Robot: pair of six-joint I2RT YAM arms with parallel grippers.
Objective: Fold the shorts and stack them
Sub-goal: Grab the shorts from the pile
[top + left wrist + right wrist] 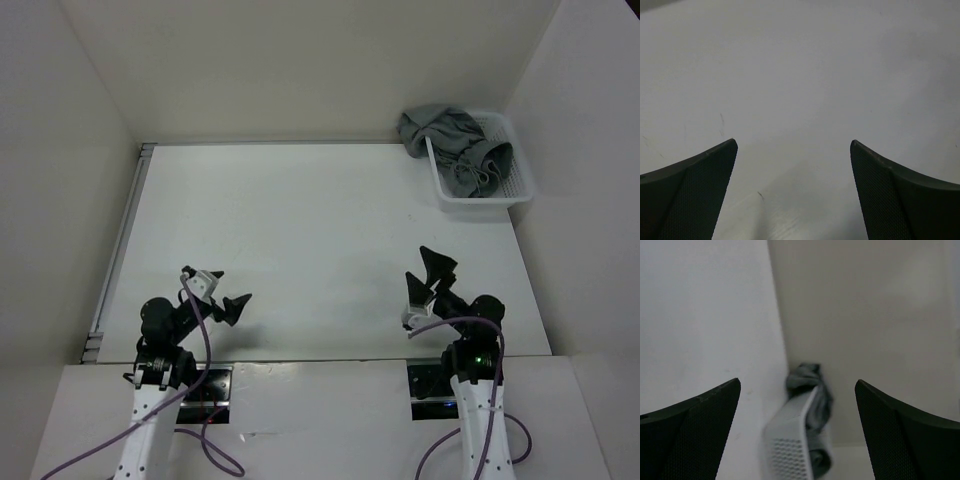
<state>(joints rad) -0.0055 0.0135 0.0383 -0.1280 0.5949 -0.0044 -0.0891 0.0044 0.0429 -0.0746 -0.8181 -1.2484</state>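
Surface: white table [300,240], boxed in by pale walls on the left, far and right sides.
Shorts [455,140]: lay as a bunched grey heap in the basket [522,188] at the far right corner, with part spilling over its far left rim. They were unfolded, so the task looked not yet begun.
Basket: white and perforated, tucked against the right wall, probably as the place the cloth is drawn from.
Left gripper [215,290]: was near left, low over bare table, its jaws wide and holding nothing. It was on the move.
Right gripper [418,268]: was near right, pointed about level toward the far wall and slightly left, its jaws spread wide and empty. It was well apart from the shorts and likely moving in for a reach.
Hidden: how much fabric lay inside the basket, and which part was waistband or leg, could not be told. The right wrist view showed basket and cloth blurred. Both wrist views cut the fingers off at the bottom edge.
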